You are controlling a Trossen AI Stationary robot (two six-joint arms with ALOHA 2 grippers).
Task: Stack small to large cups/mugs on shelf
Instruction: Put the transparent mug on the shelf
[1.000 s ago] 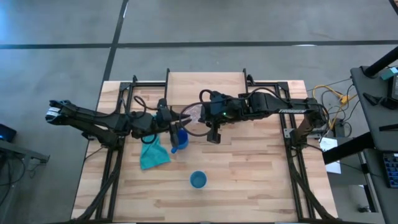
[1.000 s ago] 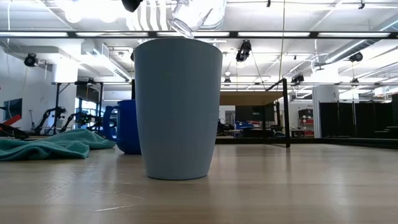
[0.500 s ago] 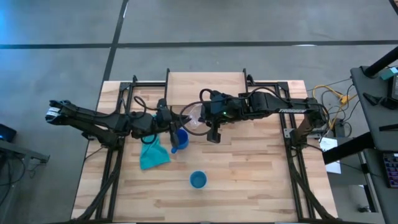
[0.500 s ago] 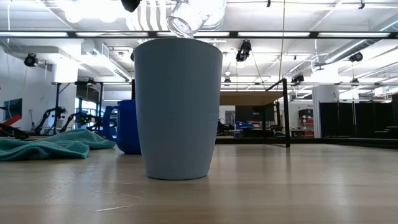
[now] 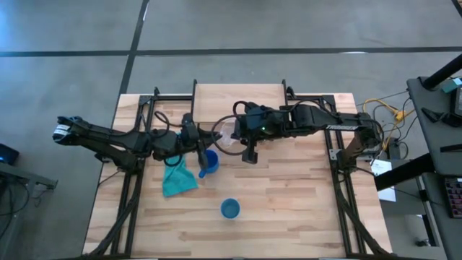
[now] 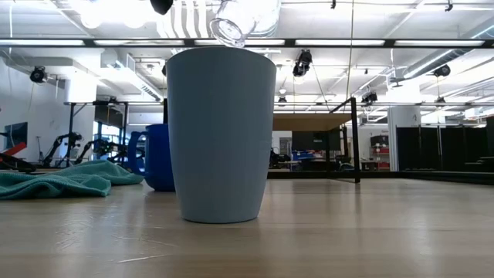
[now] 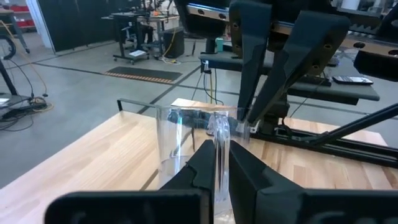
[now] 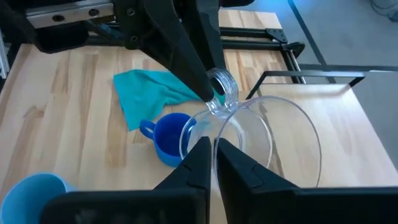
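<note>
Nearest the low camera stands the light cup (image 6: 221,135), upright on the table (image 5: 289,202), well apart from both grippers and toward the front edge (image 5: 229,209). Behind it sits the mug (image 5: 208,161), upright, just below the left gripper (image 5: 204,140), with the cloth (image 5: 178,178) touching it on the outer side. Above the mug the glass (image 5: 226,133) hangs in the air between the two grippers, tilted, its base showing at the top of the low view (image 6: 231,31). The left gripper pinches the glass's handle between closed fingers (image 7: 202,165), and the right gripper (image 5: 240,133) is clamped on the rim from the opposite side, one finger inside the wall (image 8: 205,163). Past both grippers, toward the table's back edge, is the shelf (image 5: 238,97), with nothing on it
</note>
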